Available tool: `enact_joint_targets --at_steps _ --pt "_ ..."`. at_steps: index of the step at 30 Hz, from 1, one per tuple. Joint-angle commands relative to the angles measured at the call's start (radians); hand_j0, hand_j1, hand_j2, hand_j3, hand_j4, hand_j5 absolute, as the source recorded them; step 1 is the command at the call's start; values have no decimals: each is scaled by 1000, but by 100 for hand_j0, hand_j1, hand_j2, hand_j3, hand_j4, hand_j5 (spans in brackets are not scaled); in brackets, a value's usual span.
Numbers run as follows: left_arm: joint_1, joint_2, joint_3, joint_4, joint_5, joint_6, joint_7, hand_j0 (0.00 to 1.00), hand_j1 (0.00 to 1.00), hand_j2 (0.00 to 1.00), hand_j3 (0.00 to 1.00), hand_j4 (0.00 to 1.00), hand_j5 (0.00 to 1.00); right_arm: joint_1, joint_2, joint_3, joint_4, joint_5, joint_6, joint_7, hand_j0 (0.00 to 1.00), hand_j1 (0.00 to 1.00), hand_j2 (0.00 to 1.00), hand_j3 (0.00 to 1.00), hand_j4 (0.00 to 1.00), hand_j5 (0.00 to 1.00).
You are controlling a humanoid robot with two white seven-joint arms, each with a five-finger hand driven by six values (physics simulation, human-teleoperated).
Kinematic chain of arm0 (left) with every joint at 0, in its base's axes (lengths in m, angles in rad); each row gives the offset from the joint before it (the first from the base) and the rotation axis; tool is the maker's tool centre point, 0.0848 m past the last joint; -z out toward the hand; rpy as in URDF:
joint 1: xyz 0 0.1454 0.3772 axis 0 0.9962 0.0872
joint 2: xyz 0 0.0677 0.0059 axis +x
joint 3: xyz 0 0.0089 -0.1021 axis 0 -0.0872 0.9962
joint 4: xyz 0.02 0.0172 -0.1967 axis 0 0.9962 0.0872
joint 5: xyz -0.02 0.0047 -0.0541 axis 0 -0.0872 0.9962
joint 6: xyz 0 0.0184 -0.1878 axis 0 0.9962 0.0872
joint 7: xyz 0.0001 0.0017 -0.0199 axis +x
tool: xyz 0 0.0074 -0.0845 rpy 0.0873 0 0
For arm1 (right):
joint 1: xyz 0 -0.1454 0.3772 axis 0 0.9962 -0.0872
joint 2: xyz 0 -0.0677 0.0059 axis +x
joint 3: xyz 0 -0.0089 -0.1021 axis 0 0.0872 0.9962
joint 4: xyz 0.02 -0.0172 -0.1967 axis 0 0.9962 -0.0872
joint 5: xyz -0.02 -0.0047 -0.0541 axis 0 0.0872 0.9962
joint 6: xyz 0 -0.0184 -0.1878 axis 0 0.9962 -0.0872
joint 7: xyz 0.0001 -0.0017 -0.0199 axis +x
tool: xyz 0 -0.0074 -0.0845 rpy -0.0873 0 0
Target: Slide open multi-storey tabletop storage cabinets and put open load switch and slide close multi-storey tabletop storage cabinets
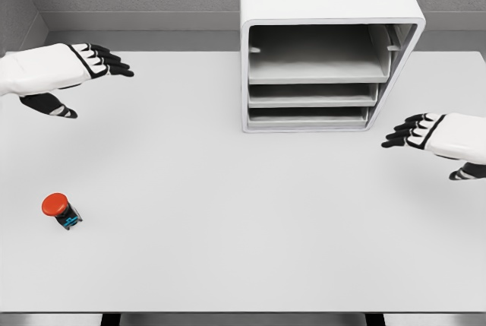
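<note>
White rounded storage cabinet (326, 45) with three shallow drawers, standing at the back of the plain white tabletop (243, 219), right of centre. Left hand (64, 75), white with black fingers, hovering above the far left edge, fingers spread and relaxed, holding nothing. Right hand (433, 140) likewise spread and empty, just right of the cabinet's lower corner. Small load switch (61, 210), red round cap on a dark body, lying near the front left, well apart from both hands.
</note>
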Motion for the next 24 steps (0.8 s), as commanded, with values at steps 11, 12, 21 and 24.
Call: enact_joint_targets --at_steps 11,12,21,24 --pt "2 242 -128 -39 3 2 -8 100 100 100 100 100 100 -227 142 168 10 -8 3 0 100 100 100 100 100 100" --pt "11 258 -129 -69 2 2 -9 100 100 100 100 100 100 -245 149 169 10 -9 3 0 100 100 100 100 100 100" --pt "64 298 -255 -148 -3 2 -96 100 100 100 100 100 100 -325 181 175 10 -50 3 0 100 100 100 100 100 100" --pt "75 297 -271 -155 -3 2 -110 100 100 100 100 100 100 -388 213 249 21 -50 3 0 100 100 100 100 100 100"
